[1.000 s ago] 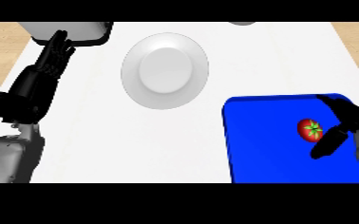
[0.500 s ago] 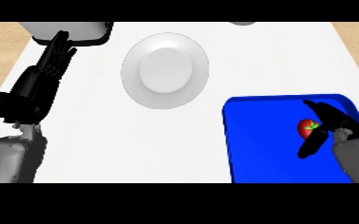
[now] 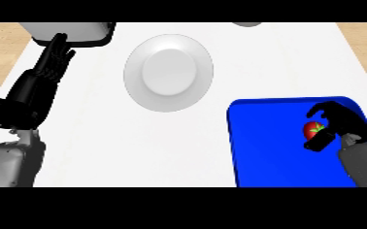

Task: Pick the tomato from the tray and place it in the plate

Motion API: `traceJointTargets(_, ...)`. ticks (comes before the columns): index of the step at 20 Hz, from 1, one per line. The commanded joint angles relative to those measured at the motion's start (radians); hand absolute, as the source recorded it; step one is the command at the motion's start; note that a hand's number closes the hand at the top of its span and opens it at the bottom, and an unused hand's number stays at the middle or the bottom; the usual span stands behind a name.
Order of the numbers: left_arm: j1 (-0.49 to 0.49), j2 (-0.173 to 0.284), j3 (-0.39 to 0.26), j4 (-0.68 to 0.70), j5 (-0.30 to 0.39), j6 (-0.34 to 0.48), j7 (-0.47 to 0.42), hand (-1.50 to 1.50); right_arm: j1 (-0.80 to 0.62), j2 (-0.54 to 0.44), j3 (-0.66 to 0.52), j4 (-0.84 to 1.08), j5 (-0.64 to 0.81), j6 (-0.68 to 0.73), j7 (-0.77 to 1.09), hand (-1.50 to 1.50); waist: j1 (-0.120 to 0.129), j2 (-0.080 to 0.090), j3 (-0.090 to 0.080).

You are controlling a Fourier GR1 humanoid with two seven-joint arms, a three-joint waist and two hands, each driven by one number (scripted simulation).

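Right black hand (image 3: 335,122) is curling fingers and thumb around small red round tomato (image 3: 313,130) on flat blue tray (image 3: 265,150); white round plate (image 3: 169,72) is lying well apart, up-left. Left hand (image 3: 52,65) is resting open, far side.

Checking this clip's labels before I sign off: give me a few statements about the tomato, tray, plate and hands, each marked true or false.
1. The red tomato lies on the blue rectangular tray. True.
2. The round white plate holds the tomato. False: it holds nothing.
3. The right hand curls round the tomato. True.
4. The left hand rests on the plate. False: it stands open at the view's left, apart from the plate.
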Motion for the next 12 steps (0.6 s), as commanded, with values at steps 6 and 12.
traceJointTargets(6,-0.061,-0.026,-0.031,0.038,0.000,-0.022,-0.008,0.00,-0.244,-0.106,0.053,0.151,0.136,-0.091,-0.378,1.50,0.073,0.035,0.013)
traceJointTargets(12,-0.081,-0.036,-0.051,0.017,0.004,-0.030,0.008,0.00,-0.402,-0.161,0.039,0.264,0.142,-0.162,-0.685,1.50,0.113,0.043,0.015)
